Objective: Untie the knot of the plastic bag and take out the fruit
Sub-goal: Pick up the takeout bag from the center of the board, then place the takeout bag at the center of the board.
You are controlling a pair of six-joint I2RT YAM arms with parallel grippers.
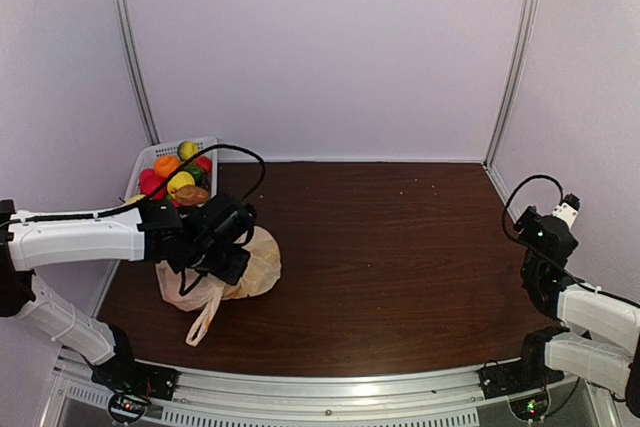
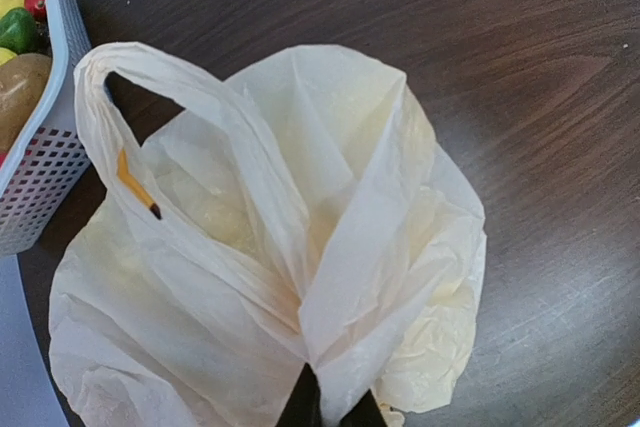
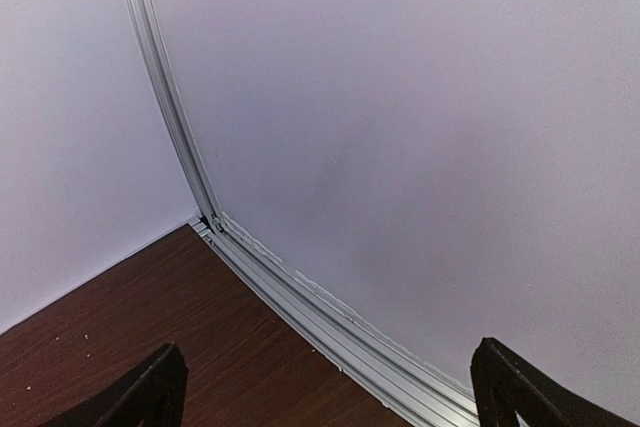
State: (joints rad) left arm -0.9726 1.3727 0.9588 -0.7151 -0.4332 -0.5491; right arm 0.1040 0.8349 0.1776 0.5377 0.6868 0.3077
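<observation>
Fold of plastic bag (image 2: 262,277) — tight between left pincer (image 2: 333,405) tips

This is a robot test cell in a lab, not a lived-in room. A dark wood-grain tabletop (image 1: 400,267) is boxed in behind and to either side by plain pale wall panels (image 1: 330,47) joined with aluminium posts (image 1: 515,57). Along the tabletop's near edge runs a slotted metal rail (image 1: 330,402) carrying the left arm (image 1: 70,237) and right arm (image 1: 590,312), both white, with exposed black cables (image 1: 240,152).
</observation>
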